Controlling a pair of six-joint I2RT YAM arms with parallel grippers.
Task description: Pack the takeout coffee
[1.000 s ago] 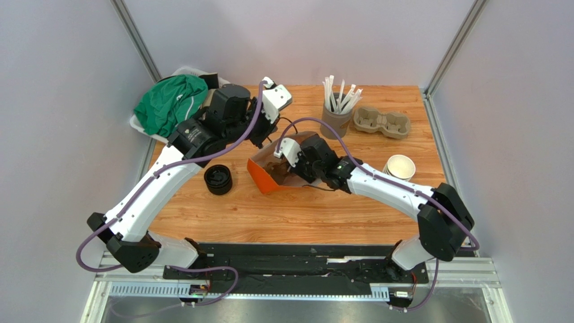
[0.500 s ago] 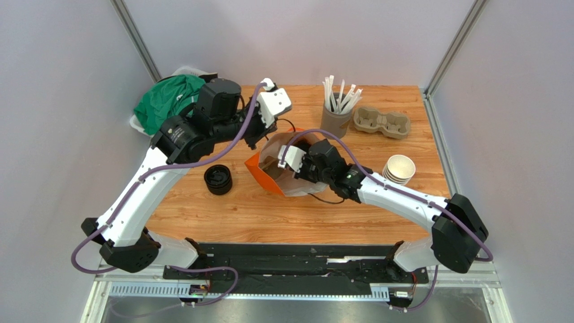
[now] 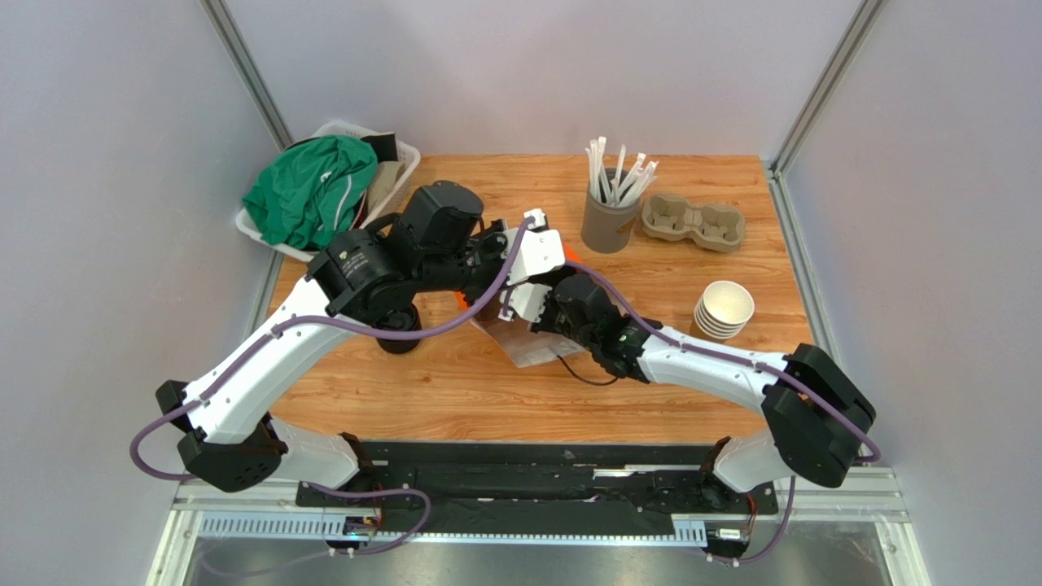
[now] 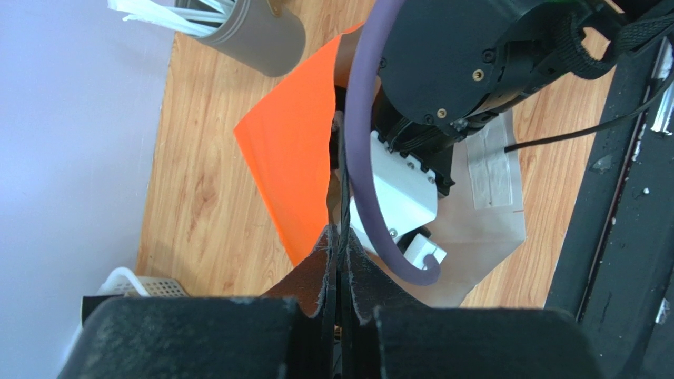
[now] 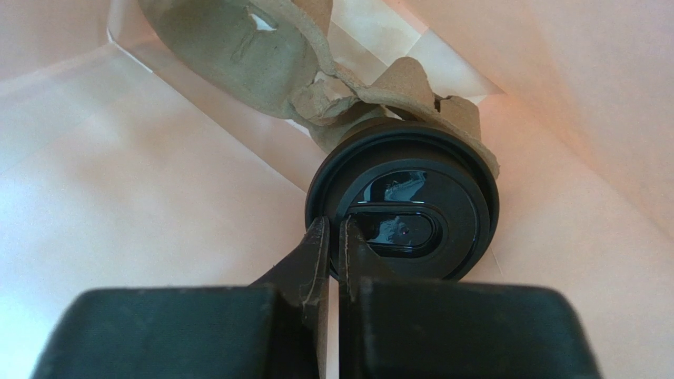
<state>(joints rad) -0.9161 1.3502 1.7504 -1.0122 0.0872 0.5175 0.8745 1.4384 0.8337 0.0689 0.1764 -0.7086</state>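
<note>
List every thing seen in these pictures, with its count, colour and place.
paper bag: one, orange and whitish, table middle
takeout coffee: one, black lid showing, inside the bag
pulp carrier: one, brown, around the coffee in the bag
second carrier: one, brown, far right
straw cup: one, grey, far edge
straws: several, white, in the straw cup
stacked cups: one stack, tan, right side
black lids: count unclear, black, left of the bag
basket: one, white, far left corner
cloth: one, green, in the basket
left gripper: shut on the bag's cord handle
right gripper: shut, inside the bag, tips at the lid's rim
</note>
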